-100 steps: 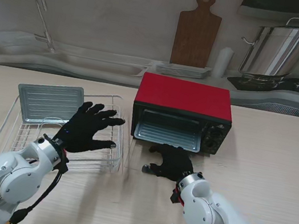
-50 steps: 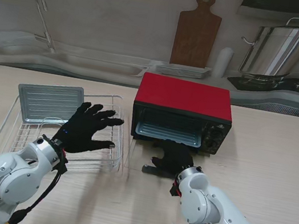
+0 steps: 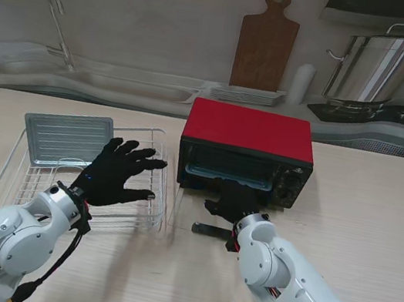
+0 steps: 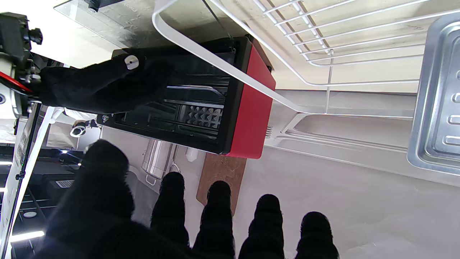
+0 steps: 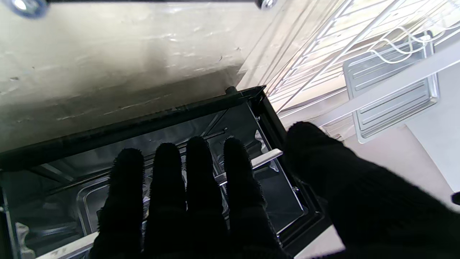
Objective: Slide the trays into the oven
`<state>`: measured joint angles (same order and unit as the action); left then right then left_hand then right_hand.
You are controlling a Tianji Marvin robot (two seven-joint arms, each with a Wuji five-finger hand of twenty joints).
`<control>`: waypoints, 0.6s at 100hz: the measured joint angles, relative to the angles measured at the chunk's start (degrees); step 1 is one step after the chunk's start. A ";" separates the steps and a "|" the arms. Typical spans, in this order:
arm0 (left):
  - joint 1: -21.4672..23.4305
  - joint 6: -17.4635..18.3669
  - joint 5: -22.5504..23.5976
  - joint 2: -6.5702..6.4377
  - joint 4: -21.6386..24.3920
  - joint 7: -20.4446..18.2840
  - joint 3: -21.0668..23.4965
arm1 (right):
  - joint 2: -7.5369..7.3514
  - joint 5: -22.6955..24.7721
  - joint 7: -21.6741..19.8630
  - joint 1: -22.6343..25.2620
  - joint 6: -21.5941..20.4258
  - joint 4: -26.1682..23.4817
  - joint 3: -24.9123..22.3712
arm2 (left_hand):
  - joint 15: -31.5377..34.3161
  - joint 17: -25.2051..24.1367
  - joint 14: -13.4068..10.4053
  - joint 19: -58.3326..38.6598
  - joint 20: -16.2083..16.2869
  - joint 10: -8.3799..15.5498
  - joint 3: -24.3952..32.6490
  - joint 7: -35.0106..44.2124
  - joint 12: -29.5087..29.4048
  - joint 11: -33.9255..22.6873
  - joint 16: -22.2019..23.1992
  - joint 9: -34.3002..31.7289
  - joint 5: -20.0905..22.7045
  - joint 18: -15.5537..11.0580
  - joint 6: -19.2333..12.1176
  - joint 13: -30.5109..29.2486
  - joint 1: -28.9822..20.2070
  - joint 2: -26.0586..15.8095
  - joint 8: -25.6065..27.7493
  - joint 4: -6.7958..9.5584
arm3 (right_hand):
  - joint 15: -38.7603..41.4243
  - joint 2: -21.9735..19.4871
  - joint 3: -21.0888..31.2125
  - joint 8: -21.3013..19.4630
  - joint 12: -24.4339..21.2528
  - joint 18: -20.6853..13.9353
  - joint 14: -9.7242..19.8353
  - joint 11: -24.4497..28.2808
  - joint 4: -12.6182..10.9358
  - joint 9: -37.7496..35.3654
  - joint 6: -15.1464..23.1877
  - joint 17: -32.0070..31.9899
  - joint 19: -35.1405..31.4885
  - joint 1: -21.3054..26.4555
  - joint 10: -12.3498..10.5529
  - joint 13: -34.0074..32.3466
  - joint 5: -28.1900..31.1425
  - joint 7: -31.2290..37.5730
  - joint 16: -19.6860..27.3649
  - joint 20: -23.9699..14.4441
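The red oven (image 3: 249,132) stands mid-table with its glass door dropped flat; the door handle (image 3: 208,229) lies nearer to me. One metal tray (image 3: 225,176) sits inside the cavity, also visible as the tray (image 5: 86,201) in the right wrist view. My right hand (image 3: 230,203) reaches over the door into the oven mouth, fingers (image 5: 201,180) straight and flat at the tray's near edge, holding nothing. A second tray (image 3: 63,138) leans in the white wire rack (image 3: 16,181) on the left. My left hand (image 3: 116,173) hovers over that rack, fingers spread and empty.
Behind the table runs a counter with a wooden cutting board (image 3: 266,41), a steel pot (image 3: 373,68), stacked plates (image 3: 247,94) and a sink faucet (image 3: 57,16). Bare table lies right of the oven.
My right hand has moved away from me toward the oven, and the tray that stuck out over the door has gone in with it. The left hand has not moved.
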<state>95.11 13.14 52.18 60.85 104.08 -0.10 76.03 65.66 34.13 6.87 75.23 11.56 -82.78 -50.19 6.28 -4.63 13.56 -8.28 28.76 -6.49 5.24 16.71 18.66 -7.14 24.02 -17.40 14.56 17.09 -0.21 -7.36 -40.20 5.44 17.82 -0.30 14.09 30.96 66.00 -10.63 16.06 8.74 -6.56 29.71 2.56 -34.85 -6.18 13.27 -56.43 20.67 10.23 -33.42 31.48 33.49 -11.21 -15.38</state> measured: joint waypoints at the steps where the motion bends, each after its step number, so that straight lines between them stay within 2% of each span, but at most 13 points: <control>1: 0.00 0.00 0.00 0.00 0.00 0.00 0.01 | 0.05 -0.04 0.06 -0.15 0.08 0.15 0.10 | 0.00 0.00 0.00 0.00 0.00 0.00 0.00 0.00 0.00 0.00 0.00 0.00 0.00 0.00 0.00 0.00 0.00 0.00 0.00 0.00 | 0.00 0.00 0.00 0.00 0.00 0.00 0.00 0.01 0.00 0.00 0.00 0.00 0.00 0.00 0.00 0.00 0.00 0.00 -0.02 0.00; 60: -0.15 0.06 -0.08 -0.02 -0.03 -0.47 0.35 | 3.79 -4.79 4.35 -9.24 4.28 9.81 6.41 | 0.00 0.00 0.00 0.00 0.00 0.00 0.00 0.00 0.00 0.00 0.00 0.00 0.00 0.00 0.00 0.00 0.00 0.00 0.00 0.00 | 0.02 0.29 0.02 -0.96 0.04 0.11 0.00 0.76 0.00 -0.03 0.14 0.25 -0.54 0.00 -0.12 0.00 0.00 0.00 -0.10 -0.04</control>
<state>94.96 13.19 52.09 60.83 104.05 -0.57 76.38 69.45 29.34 11.22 66.00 15.85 -72.97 -43.78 6.28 -4.63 13.56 -8.28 28.76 -6.49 5.24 16.71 18.66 -7.14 24.02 -17.40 14.56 17.09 -0.21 -7.36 -40.20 5.44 17.82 -0.30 14.11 31.26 66.02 -11.60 16.10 8.85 -6.56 30.47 2.56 -34.88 -6.03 13.52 -56.97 20.67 10.12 -33.42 31.48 33.49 -11.31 -15.42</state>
